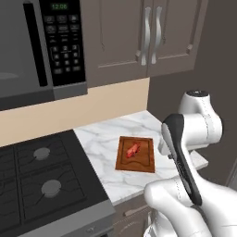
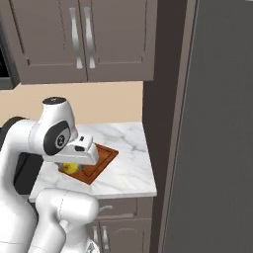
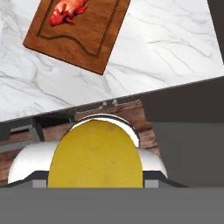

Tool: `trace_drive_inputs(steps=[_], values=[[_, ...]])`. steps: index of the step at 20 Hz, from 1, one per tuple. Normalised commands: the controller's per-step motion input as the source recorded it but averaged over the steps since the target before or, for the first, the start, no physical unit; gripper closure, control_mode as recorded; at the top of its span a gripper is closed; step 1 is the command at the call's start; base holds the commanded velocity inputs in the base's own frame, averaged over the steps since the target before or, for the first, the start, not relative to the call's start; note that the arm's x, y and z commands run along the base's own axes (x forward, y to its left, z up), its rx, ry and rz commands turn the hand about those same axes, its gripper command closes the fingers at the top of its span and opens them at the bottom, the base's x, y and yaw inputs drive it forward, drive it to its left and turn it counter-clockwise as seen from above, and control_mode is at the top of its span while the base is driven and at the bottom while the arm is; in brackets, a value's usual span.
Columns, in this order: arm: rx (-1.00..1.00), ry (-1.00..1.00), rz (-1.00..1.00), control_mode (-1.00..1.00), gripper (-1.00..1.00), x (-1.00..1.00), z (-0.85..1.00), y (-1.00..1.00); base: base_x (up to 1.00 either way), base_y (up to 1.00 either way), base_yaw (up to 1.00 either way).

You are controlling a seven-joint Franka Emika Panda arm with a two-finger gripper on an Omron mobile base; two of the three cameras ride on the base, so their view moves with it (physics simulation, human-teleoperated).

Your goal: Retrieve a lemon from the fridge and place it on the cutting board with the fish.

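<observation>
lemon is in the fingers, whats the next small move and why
Probably carry the lemon forward over the counter edge toward the cutting board. In the hand view the lemon sits held short of the marble counter, and the board with the fish lies further on, with bare wood beside the fish.

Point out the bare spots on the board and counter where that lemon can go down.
On the cutting board, the half right of the fish is bare. Open marble counter lies between board and stove, and behind the board toward the wall. The board's fish side is crowded. The end effector holds the lemon.
</observation>
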Motion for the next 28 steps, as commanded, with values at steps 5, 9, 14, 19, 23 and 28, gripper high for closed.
trace_drive_inputs(steps=[5,9,14,19,23,28], values=[[-0.01,0.14,0.17,-1.00,1.00,0.83,-0.56,0.17,0.00,0.00,0.00],[0.00,0.00,0.15,-1.00,1.00,0.71,-0.33,0.00,0.00,0.00,0.00],[0.00,-0.08,0.14,-1.00,1.00,0.57,-0.46,0.00,0.00,0.00,0.00],[0.00,-0.03,0.13,-1.00,1.00,0.51,-0.48,0.00,0.00,0.00,0.00],[0.00,0.00,0.17,-1.00,1.00,0.64,-0.35,0.08,0.00,0.00,0.00],[0.00,0.00,0.14,-1.00,1.00,0.60,-0.35,0.04,0.00,0.00,0.00]])
